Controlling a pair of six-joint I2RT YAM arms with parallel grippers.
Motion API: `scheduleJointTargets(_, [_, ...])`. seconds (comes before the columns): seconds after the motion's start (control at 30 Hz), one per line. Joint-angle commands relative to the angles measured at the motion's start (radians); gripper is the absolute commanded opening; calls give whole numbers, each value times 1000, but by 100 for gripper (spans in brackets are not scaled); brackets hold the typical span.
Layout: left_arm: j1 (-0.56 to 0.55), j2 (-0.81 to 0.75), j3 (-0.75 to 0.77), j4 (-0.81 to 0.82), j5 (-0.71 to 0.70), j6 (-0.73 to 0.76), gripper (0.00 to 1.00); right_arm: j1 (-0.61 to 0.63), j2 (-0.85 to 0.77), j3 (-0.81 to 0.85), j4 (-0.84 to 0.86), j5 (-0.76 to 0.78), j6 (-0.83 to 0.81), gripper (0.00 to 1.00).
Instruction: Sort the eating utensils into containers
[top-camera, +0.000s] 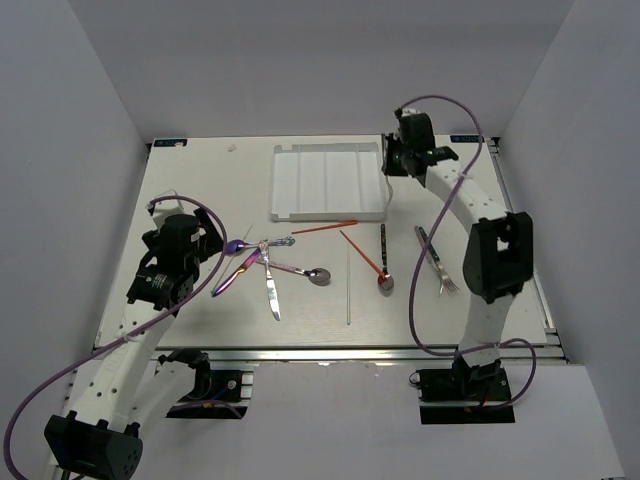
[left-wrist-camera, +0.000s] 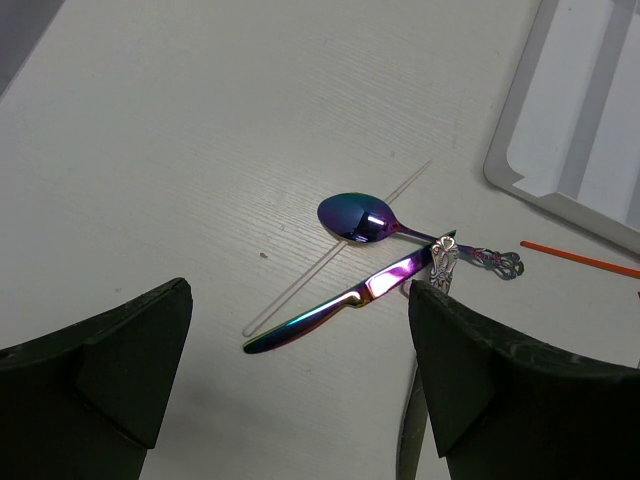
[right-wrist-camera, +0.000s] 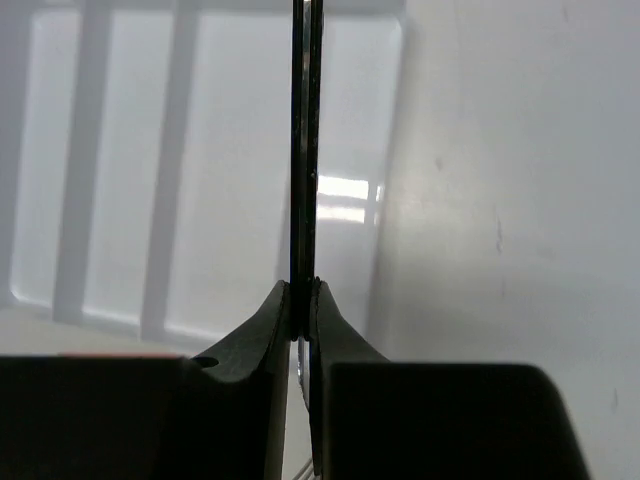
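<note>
Right gripper (right-wrist-camera: 302, 287) clamped on a dark slim utensil (right-wrist-camera: 305, 150), seen edge-on above the right side of the one white tray (top-camera: 325, 180) of long parallel compartments; left gripper (left-wrist-camera: 300, 292), jaws apart, above one iridescent spoon (left-wrist-camera: 355, 216) and one iridescent knife (left-wrist-camera: 350, 300); two red-orange chopsticks (top-camera: 325, 227) and one fork (top-camera: 434, 260) on the table (top-camera: 220, 180).

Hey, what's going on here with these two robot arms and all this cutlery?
The arms are sorting cutlery into a white divided tray. The right gripper is shut on a thin dark utensil, seen edge-on, at the tray's right edge. The left gripper is open above an iridescent spoon and an iridescent knife, touching neither. More utensils, among them a fork, lie loose on the table.
</note>
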Motion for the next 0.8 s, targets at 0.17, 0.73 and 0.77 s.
scheduleJointTargets(0.17, [-2, -3, 2, 16, 7, 8, 98, 1, 361, 487, -80, -58, -106, 0])
scheduleJointTargets(0.73, [0, 2, 2, 21, 19, 11, 98, 7, 419, 473, -31, -17, -58, 0])
scheduleJointTargets(0.77, [0, 0, 4, 21, 18, 11, 98, 7, 421, 482, -39, -16, -60, 0])
